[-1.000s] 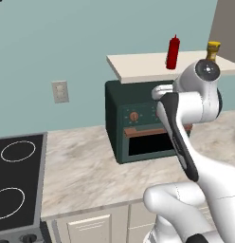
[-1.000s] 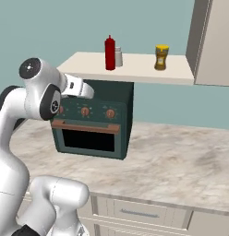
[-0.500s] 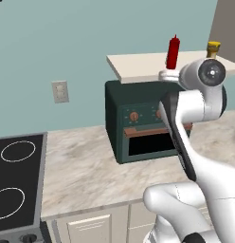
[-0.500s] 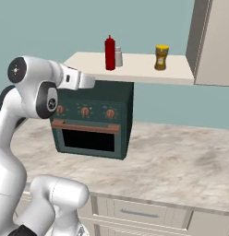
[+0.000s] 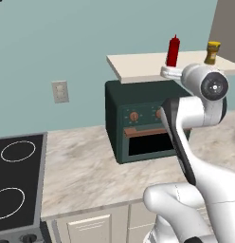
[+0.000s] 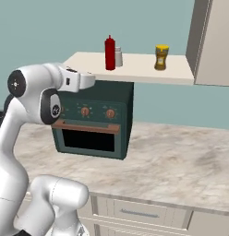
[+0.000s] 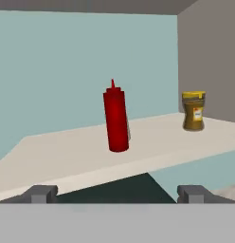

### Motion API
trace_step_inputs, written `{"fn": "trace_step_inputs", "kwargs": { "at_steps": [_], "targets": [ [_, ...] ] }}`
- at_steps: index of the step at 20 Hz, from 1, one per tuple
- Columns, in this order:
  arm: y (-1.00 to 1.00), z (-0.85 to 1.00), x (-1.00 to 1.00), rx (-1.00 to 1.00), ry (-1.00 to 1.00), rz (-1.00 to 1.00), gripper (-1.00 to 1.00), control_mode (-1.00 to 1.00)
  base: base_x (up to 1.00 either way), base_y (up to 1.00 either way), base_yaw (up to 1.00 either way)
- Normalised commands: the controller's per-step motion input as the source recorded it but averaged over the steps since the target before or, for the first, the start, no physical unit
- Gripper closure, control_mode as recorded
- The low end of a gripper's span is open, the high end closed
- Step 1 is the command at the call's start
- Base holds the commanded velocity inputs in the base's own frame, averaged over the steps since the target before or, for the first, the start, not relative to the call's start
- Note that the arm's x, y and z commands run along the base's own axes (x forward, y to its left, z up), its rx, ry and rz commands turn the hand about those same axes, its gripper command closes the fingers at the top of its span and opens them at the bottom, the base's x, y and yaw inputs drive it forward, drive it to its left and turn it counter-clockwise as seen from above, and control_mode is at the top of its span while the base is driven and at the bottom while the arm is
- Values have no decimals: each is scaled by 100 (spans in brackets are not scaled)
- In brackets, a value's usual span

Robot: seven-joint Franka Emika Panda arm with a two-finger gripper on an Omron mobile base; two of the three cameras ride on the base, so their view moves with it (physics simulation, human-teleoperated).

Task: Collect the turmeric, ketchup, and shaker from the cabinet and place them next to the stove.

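Ketchup (image 7: 115, 119): smooth red plastic look, slight sheen. Turmeric (image 7: 194, 111): clear glassy jar, yellow lid matt. Shaker (image 6: 118, 56): grey, metallic look, half hidden behind ketchup. Cabinet (image 6: 135, 69) shelf board: matt cream, smooth; door taupe, matt. Stove (image 5: 17, 185): flat black, glassy. Toaster oven (image 6: 95, 117): dark green, satin; coppery knobs. Counter (image 6: 176, 161): mottled beige stone look.

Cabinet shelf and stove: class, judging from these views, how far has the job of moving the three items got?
Nothing is done: the ketchup, the turmeric and the shaker behind the bottle all stand on the cabinet shelf, and no item stands on the counter beside the stove. In hand: nothing; the gripper, jaws open, faces the ketchup from in front of the shelf edge. Left: all three pickups and placements.
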Motion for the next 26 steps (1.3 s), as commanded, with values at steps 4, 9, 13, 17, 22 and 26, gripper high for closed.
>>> {"fn": "trace_step_inputs", "kwargs": {
  "at_steps": [4, 9, 13, 17, 22, 26],
  "targets": [
    [-2, 3, 7, 0, -3, 0, -100, -100, 0, 0, 0],
    [0, 1, 28, 0, 3, 0, -100, -100, 0, 0, 0],
    [0, 13, 37, 0, 0, 0, -100, -100, 0, 0, 0],
    [-2, 22, 22, 0, 0, 0, -100, -100, 0, 0, 0],
    [-8, 16, 43, 0, 1, 0, -100, -100, 0, 0, 0],
    [-27, 13, 52, 0, 7, 0, -100, -100, 0, 0, 0]
  ]
}}
